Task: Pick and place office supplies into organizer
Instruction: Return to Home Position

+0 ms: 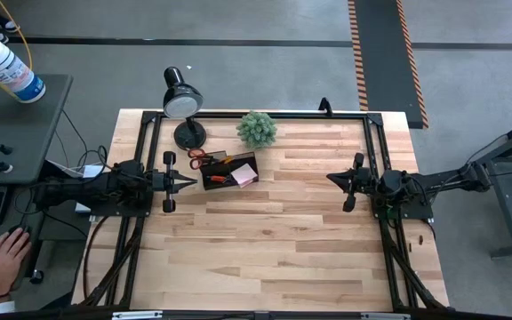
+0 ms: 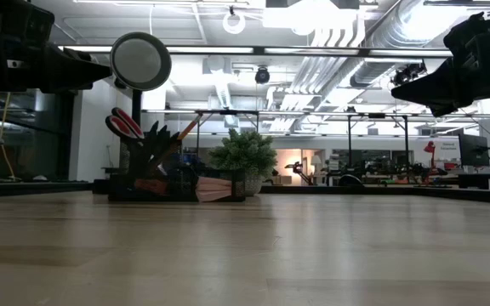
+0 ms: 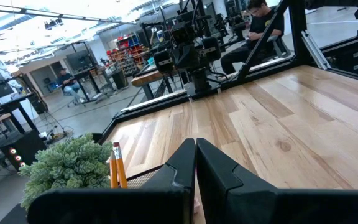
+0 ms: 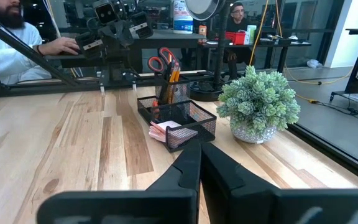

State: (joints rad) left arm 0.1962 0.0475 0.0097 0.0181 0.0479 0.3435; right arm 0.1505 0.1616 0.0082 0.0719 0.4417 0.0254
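Upper middle of the overhead frame: the organizer (image 1: 206, 178) is loaded up, with an arm on each side.
Scissors (image 1: 199, 157), pencils (image 3: 117, 168) and pink notepad (image 1: 244, 174) all sit in it, below the lamp (image 1: 182, 100) and plant (image 1: 257, 129). Left claw (image 1: 188, 181) hovers just left of it. Right claw (image 1: 332, 179) is well apart, right side of the worktop (image 1: 274, 240). Both are pinched closed, holding nothing.

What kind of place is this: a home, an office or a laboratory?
Probably a robotics lab in an open industrial hall: bare pipes and ducts overhead, striped hazard tape on the floor, and a person seated at a workbench beyond the wooden table.
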